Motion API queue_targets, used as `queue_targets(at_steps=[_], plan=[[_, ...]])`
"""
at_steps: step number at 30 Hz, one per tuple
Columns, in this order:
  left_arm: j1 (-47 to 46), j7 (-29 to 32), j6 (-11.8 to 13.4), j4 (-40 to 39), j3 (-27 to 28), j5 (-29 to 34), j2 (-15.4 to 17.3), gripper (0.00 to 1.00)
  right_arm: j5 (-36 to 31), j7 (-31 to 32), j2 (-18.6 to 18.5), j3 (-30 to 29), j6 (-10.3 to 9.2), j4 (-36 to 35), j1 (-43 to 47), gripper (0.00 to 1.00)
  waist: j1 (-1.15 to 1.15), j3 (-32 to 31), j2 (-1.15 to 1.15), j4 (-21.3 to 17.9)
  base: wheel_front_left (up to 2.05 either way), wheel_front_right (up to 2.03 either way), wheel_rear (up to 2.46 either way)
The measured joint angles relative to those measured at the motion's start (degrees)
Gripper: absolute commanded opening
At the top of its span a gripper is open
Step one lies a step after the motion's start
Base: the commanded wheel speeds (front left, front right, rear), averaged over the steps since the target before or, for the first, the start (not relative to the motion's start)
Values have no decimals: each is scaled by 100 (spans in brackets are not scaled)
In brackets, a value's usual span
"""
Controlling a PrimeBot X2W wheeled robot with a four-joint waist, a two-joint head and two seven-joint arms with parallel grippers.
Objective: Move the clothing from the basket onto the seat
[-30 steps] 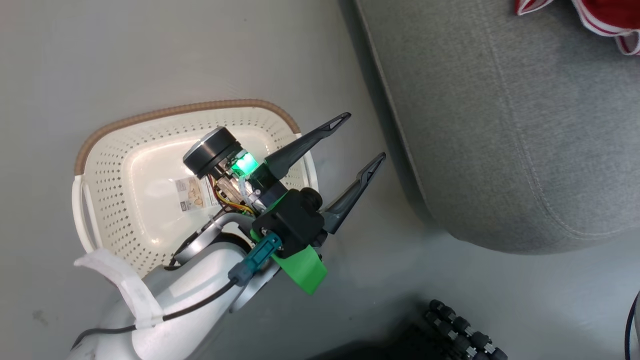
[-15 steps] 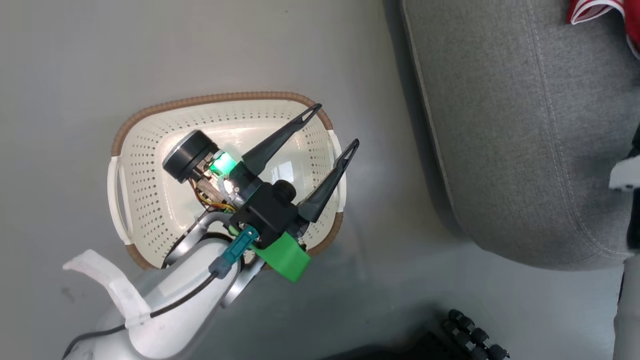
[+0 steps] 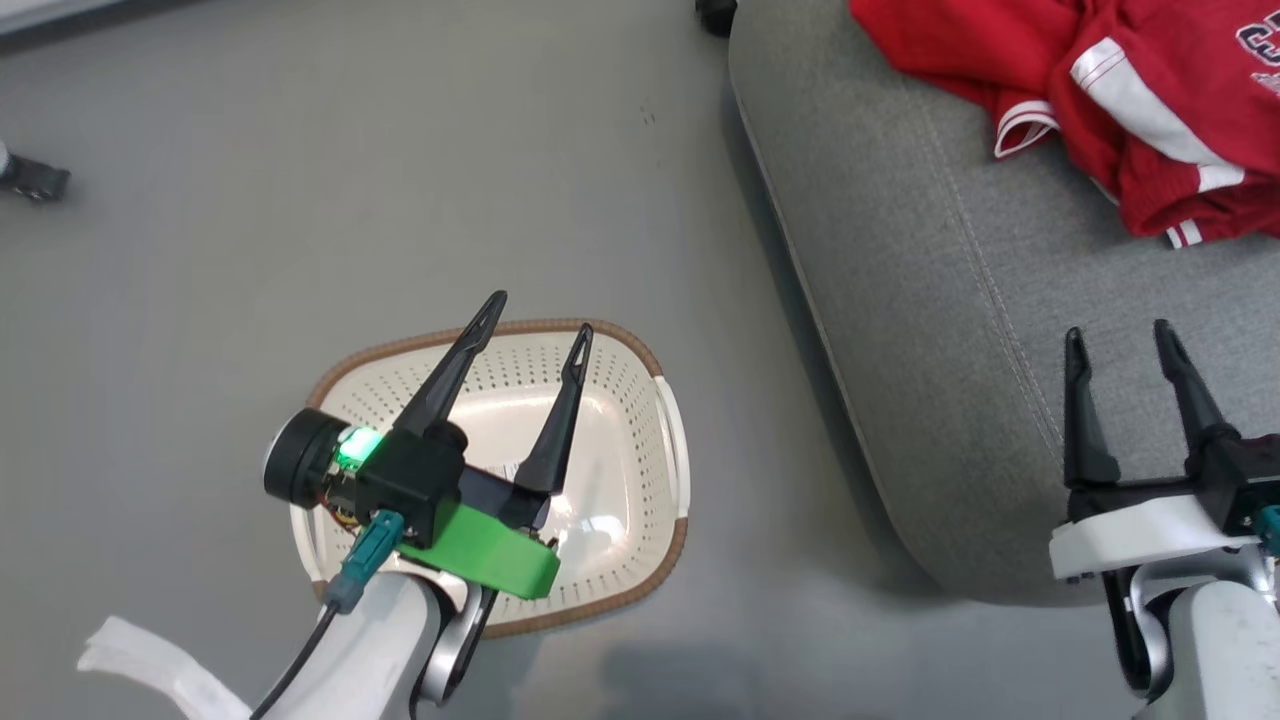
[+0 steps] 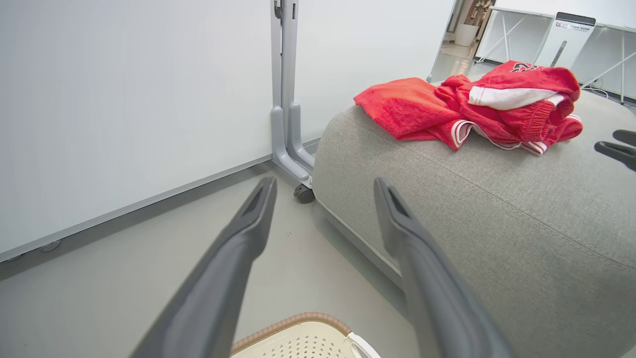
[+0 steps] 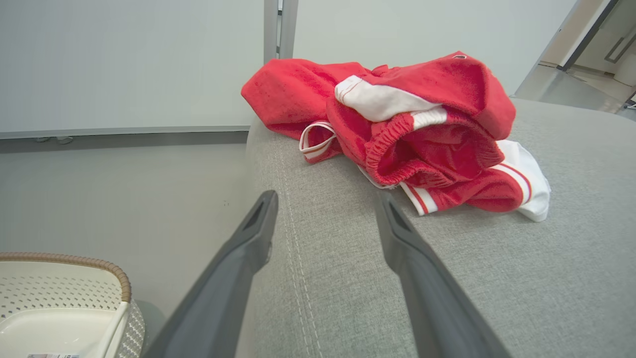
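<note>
The red clothing [image 3: 1110, 90] with white striped trim lies in a crumpled heap on the grey seat [image 3: 940, 330], at the top right of the head view. The same clothing [image 4: 477, 107] shows on the seat [image 4: 497, 214] in the left wrist view, and the clothing [image 5: 397, 129] rests on the seat [image 5: 546, 278] in the right wrist view. The cream basket [image 3: 640, 470] stands on the floor left of the seat, with nothing but a label inside. My left gripper [image 3: 535, 320] hovers open above the basket. My right gripper [image 3: 1120, 340] is open over the seat's near edge, short of the clothing.
A grey floor surrounds the basket and seat. A white partition wall on a grey wheeled post [image 4: 290, 124] stands behind the seat. A dark object [image 3: 30, 178] lies on the floor at the far left. White tables [image 4: 571, 30] stand far back.
The head camera has swung, so the whole picture shifted. My right gripper has opened and now shows over the seat's near edge. More of the clothing is in view.
</note>
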Motion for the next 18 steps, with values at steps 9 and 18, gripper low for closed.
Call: queue_targets(at_steps=[9,18], plan=[[1306,-9,-20,-94,1020,285,-536,100,244,0,-2,989,0,-114,592,100,0,-1060,0,486,0,0,0],[2460,-16,-66,-168,1964,602,-756,100,602,0,-1,1319,0,-158,1062,100,0,-2051,0,1177,0,0,0]])
